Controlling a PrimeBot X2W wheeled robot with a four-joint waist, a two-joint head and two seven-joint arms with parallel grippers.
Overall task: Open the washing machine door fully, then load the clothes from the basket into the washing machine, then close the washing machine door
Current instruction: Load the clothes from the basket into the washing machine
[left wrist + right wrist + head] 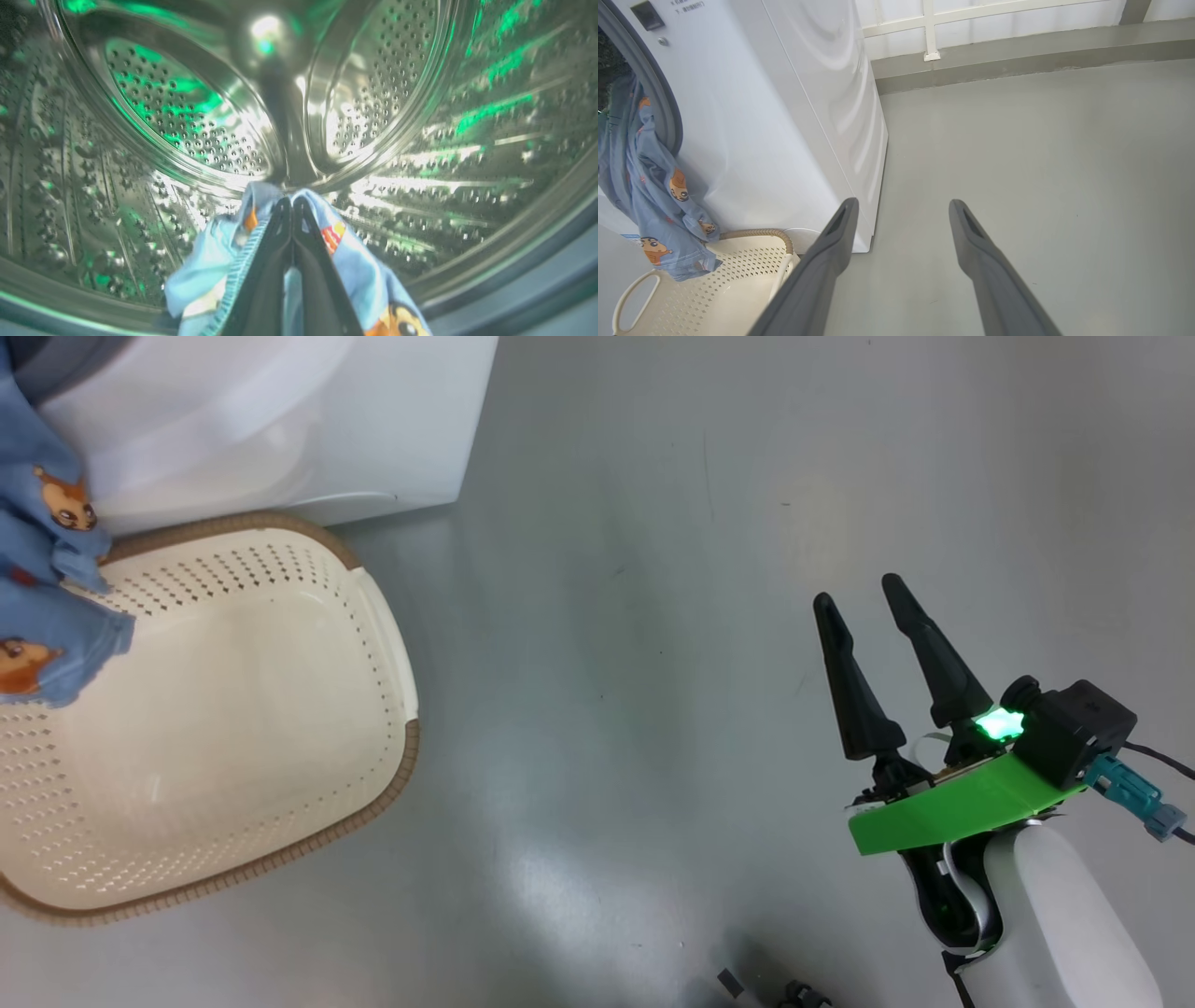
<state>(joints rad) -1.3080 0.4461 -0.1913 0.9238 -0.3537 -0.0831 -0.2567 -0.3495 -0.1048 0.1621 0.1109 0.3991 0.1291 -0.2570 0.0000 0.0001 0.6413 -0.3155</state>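
Inside the steel drum (187, 116) of the washing machine (784, 116), our left pincer (292, 200) pinches the light blue clothes (364, 275), whose tail hangs out past the grey gasket (663, 98) and down over the cream basket (233, 709) standing on the floor (653, 616). Our right pincer (859, 593) hovers spread and empty over the floor, well apart from the basket.

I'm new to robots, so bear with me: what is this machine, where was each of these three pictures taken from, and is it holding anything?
It is a wheeled robot with two arms, loading laundry. The head camera looks down at the floor, the cream basket and the right gripper, open and empty. The left wrist camera looks along the left gripper, shut on a light blue printed garment inside the steel drum. The right wrist camera shows the white washing machine, with that garment trailing down to the basket.
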